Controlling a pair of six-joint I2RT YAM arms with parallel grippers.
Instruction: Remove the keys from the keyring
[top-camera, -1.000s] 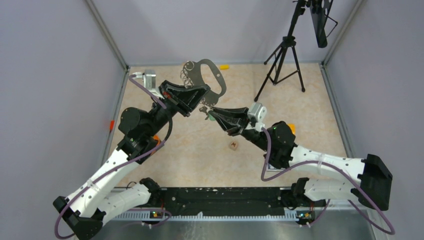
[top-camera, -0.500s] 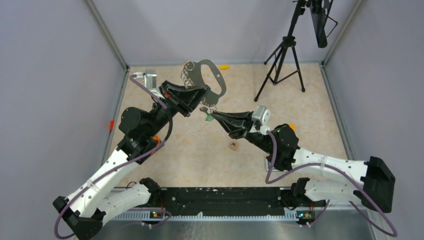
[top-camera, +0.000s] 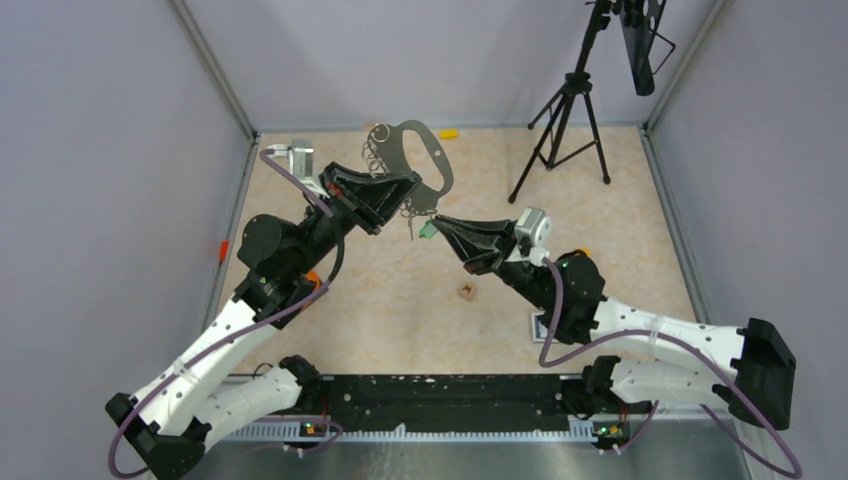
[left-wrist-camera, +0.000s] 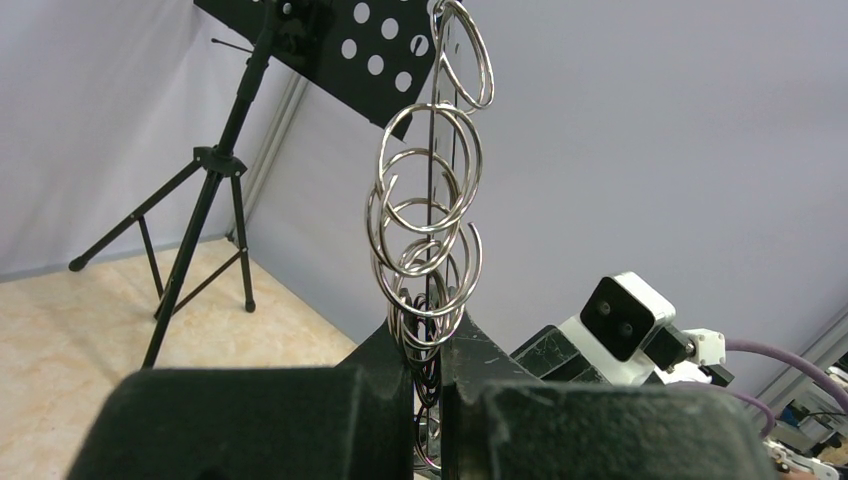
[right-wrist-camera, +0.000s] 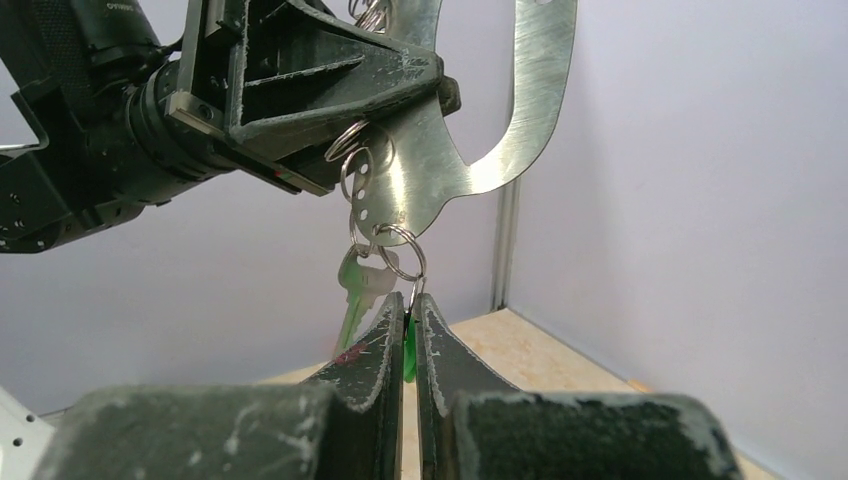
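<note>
- Left gripper (top-camera: 405, 190): clamped tight on the edge of the keyring (top-camera: 428, 150), which it holds upright in the air near the back wall
- Right gripper (top-camera: 438, 222): pinched shut on the green key (right-wrist-camera: 408, 348), which hangs from a split ring (right-wrist-camera: 400, 250) in the keyring's hole row
- Second key (right-wrist-camera: 358, 282): hangs free, just beside those fingertips
- Chain of split rings (left-wrist-camera: 430, 210): dangles from the keyring
- Brown cube (top-camera: 467, 291): on the table (top-camera: 620, 210), apart from both arms
- Black tripod (top-camera: 565, 110): far right corner

Right gripper (right-wrist-camera: 407, 305) — fingers closed, a bright green piece (right-wrist-camera: 408, 348) pinched between them, directly under a small ring (right-wrist-camera: 400, 250). Pale green key (right-wrist-camera: 358, 275) hangs from the rings, just left of the fingertips. Keyring (right-wrist-camera: 440, 180) — grey plate with holes, held aloft, clamped by left gripper (right-wrist-camera: 432, 92).
</note>
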